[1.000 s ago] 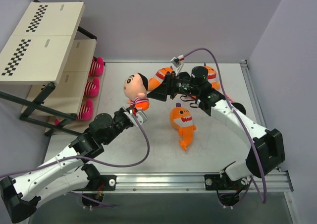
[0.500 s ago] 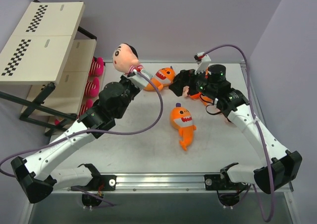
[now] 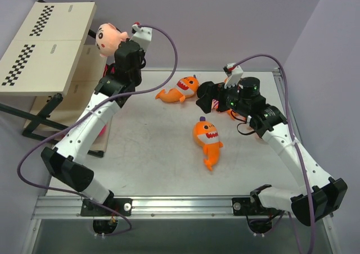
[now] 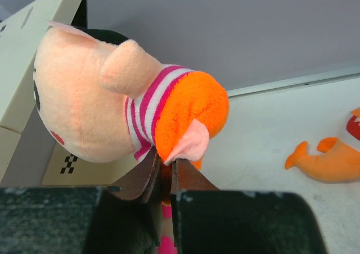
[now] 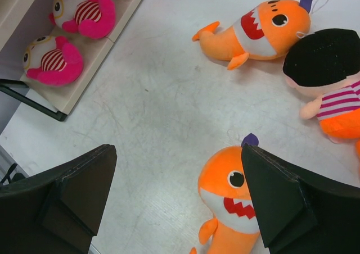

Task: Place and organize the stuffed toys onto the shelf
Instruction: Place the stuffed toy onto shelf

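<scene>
At the left stands the shelf (image 3: 49,43), with pink-and-white striped dolls (image 5: 84,9) lined up on a lower board. Just beside its top tier, the left end effector (image 4: 166,172) is clenched on the black-haired doll (image 4: 112,113), pinching only a small fold at the orange lower body. The big head leans out sideways toward the shelf edge. Whether the doll touches the board is hard to tell from these angles. It looks light and very soft, so it will squash rather than resist, and on so thin a pinch the head-heavy toy may swing or work loose. A hold across the striped middle would likely carry it steadier. Further right on the desk (image 3: 152,164) lie the far shark (image 3: 180,89) and, well apart toward the arms, the near shark (image 3: 207,139), both on their sides. These look equally limp, and the thick body behind the mouth seems a better place to grip than the tail. The right end effector (image 5: 179,169) hangs released, fingers spread wide above the near shark, with a second doll (image 5: 332,80) lying just to its right.
</scene>
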